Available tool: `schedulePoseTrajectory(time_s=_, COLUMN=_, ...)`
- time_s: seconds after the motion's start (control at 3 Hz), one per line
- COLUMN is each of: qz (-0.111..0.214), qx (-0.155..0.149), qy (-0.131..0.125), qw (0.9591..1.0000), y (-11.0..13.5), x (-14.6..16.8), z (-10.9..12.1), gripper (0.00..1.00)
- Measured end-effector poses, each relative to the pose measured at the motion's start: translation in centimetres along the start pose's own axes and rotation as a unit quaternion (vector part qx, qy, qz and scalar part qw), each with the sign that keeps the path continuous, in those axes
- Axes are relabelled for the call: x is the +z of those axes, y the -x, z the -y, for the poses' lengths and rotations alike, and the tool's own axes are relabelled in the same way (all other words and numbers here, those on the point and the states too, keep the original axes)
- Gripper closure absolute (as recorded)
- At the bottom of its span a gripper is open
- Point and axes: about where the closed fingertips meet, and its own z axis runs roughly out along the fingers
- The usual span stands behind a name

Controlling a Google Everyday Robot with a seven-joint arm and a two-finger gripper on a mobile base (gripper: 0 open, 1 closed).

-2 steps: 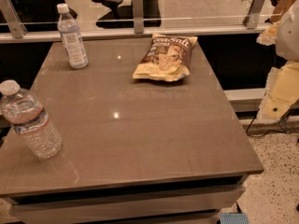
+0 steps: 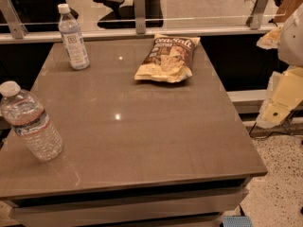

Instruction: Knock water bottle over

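The water bottle (image 2: 30,122), wide, clear and ribbed with a white cap and a narrow red-white-blue band, stands upright at the near left of the brown table (image 2: 142,126). A slimmer, taller bottle (image 2: 73,37) with a pale label stands upright at the far left. My gripper (image 2: 280,100) shows as pale cream parts at the right edge of the camera view, off the table's right side and far from the water bottle, touching nothing on the table.
A sea-salt chips bag (image 2: 168,59) lies flat at the far right of the table. A glass rail with metal posts (image 2: 139,6) runs along the far edge. Speckled floor (image 2: 279,188) lies to the right.
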Motion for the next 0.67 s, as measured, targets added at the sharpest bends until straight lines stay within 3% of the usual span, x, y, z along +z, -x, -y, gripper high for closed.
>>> schedulePoseTrajectory(time_s=0.33, qz=0.061, qx=0.011, qy=0.014, qw=0.9980, y=1.7, x=1.4, z=-2.1, gripper=0.00)
schedulePoseTrajectory(time_s=0.67, qz=0.143, qx=0.014, qy=0.031, qw=0.9891, y=4.5, x=3.8, z=-4.9, gripper=0.00)
